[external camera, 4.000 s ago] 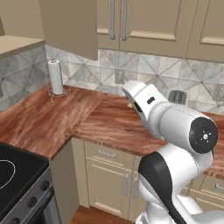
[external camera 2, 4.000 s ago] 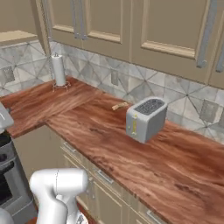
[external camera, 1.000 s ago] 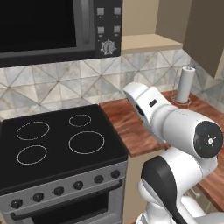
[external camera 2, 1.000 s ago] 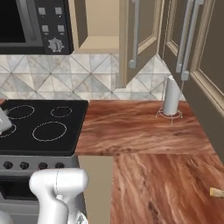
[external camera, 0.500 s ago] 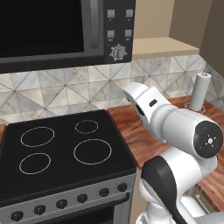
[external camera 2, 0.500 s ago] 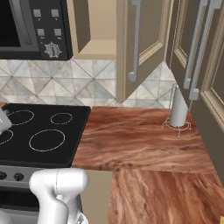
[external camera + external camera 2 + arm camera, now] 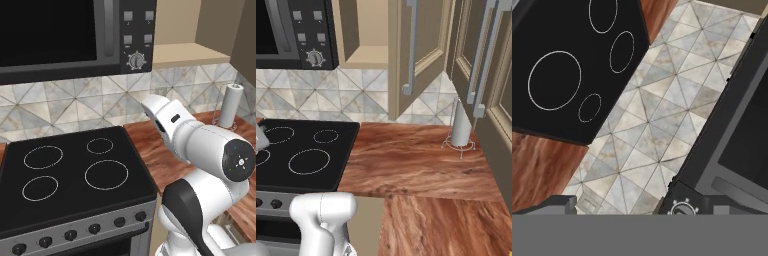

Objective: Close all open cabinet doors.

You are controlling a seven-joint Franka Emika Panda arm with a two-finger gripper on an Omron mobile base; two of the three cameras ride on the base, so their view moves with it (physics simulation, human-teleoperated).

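While aimed at the grey diamond-tiled backsplash (image 7: 662,110) between glossy black stovetop (image 7: 567,65) and microwave (image 7: 737,140), holds the gripper (image 7: 641,206) wide open, clasping nothing. Must look up and to the right of the jaws for the open cabinet door (image 7: 423,60), past the microwave's right edge. Stands swung out over the reddish wood-grain counter (image 7: 421,150), long axis vertical: flat beige wood, recessed panel, slim silver bar handle (image 7: 410,47). Probably calls for pushing its outer face. Cannot tell whether the doors further right (image 7: 491,65) sit shut.
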